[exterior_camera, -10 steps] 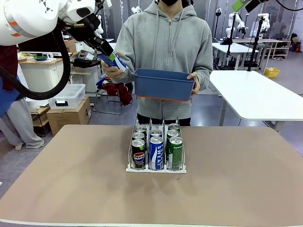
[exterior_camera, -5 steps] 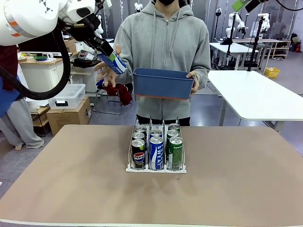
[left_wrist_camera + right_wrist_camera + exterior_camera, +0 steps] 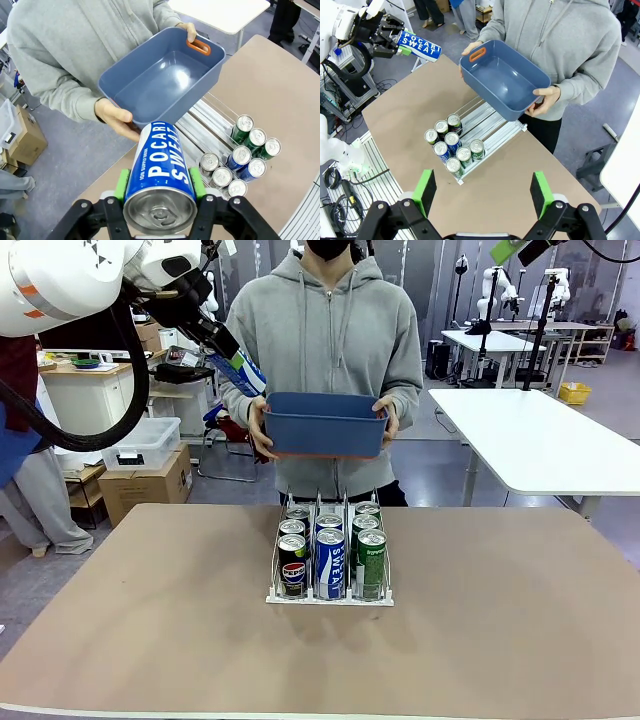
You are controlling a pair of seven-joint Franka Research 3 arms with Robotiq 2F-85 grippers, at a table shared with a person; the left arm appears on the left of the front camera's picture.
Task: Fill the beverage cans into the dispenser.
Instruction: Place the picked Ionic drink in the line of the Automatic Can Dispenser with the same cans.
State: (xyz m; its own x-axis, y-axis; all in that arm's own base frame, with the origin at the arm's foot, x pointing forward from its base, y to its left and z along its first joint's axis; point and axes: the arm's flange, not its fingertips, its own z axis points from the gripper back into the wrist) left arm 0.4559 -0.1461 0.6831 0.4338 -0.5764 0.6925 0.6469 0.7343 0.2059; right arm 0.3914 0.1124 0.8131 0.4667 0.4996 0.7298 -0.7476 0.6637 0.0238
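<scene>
Table (image 3: 150,640): brown top, with the dispenser near the middle, toward the far side
Dispenser (image 3: 330,595): clear three-lane rack on a white base, open lane ends toward the person
Cans in dispenser (image 3: 331,562): black Pepsi lane on picture left, blue lane in the middle, green lane on the right; eight silver tops in the wrist views, two in the blue lane and three in each other lane
Left gripper (image 3: 159,192): raised above and left of the table's far edge, green pads clamped on both sides of a blue Pocari Sweat can (image 3: 159,172), silver top toward the wrist camera
Right gripper (image 3: 482,192): high over the table, jaws spread wide, nothing between them
Person: stands at the far side in a grey hoodie (image 3: 330,330); both hands hold a blue bin (image 3: 325,425) at waist height, its inside bare
</scene>
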